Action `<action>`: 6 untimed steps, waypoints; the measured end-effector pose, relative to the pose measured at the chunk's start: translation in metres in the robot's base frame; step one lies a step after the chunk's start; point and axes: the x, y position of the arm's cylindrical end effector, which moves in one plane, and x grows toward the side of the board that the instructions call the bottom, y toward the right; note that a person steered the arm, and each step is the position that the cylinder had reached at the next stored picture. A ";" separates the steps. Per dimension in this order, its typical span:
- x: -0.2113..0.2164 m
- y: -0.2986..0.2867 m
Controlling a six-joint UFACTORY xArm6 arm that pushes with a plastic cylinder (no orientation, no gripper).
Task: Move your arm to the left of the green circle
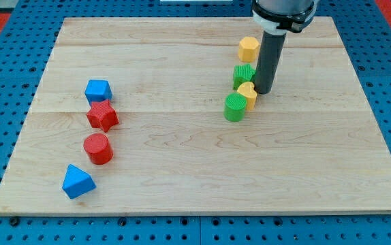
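The green circle (235, 107) is a short green cylinder right of the board's middle. A yellow heart block (247, 94) touches its upper right side. Behind that stands a green star block (244, 73), partly hidden by the rod. My tip (263, 91) rests on the board just right of the yellow heart, up and to the right of the green circle. The dark rod rises from it to the view's top.
A yellow hexagon block (248, 48) stands above the green star. At the view's left are a blue block (98, 90), a red star (102, 116), a red cylinder (98, 148) and a blue triangle (77, 181). The wooden board (195, 190) lies on a blue pegboard.
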 end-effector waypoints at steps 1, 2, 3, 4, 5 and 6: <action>0.000 0.000; -0.010 0.000; -0.020 0.005; 0.066 0.017; 0.117 -0.039; 0.089 -0.117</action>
